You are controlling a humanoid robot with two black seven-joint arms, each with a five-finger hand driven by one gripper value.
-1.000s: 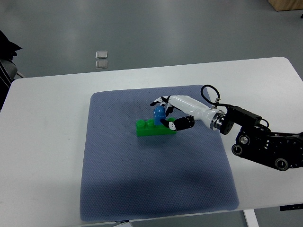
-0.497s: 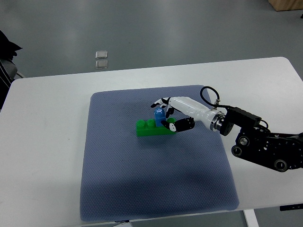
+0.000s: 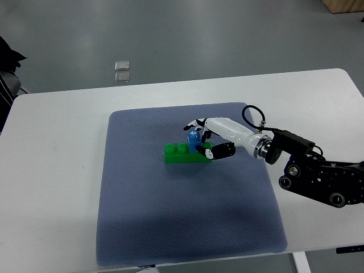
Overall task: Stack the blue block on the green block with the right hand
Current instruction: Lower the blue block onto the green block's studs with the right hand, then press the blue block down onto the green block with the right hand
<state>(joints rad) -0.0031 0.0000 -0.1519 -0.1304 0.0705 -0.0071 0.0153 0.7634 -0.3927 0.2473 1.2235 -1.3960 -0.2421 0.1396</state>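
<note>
Right hand [image 3: 203, 138] has its fingers [image 3: 191, 123] clamped around the blue block [image 3: 194, 138]. The block sits on the green block [image 3: 186, 153], over the blue mat [image 3: 170, 216].

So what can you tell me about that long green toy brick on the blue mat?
The long green plastic brick lies flat near the middle of the blue-grey textured mat, lengthwise across the view. Round studs show on its bare left part. A small blue plastic block sits on its right part, held by the robot's white-and-black right hand, whose thumb lies along the brick's right end.
</note>
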